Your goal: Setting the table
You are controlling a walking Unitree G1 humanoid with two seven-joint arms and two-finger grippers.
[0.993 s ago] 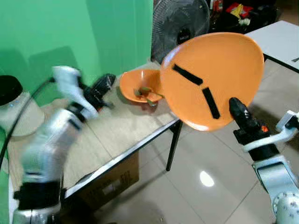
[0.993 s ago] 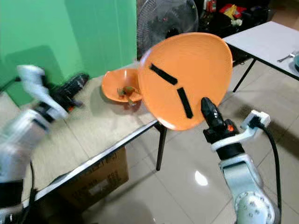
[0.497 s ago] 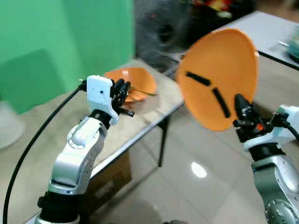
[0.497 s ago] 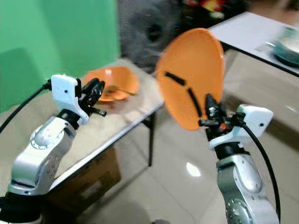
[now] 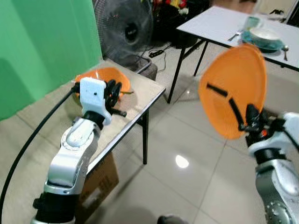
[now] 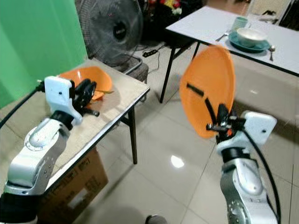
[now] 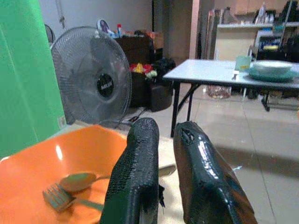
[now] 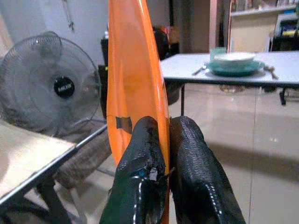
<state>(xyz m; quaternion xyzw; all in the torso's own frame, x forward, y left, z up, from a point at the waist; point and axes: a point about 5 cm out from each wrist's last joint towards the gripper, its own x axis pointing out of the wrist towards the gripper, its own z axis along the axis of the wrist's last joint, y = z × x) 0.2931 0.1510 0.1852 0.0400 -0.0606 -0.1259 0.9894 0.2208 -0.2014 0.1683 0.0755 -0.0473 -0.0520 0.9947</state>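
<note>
Orange plate [image 6: 208, 88] stands on edge, pinched at its rim by the right gripper [image 6: 221, 122]: level it before reaching the white table [image 6: 219, 28]
</note>
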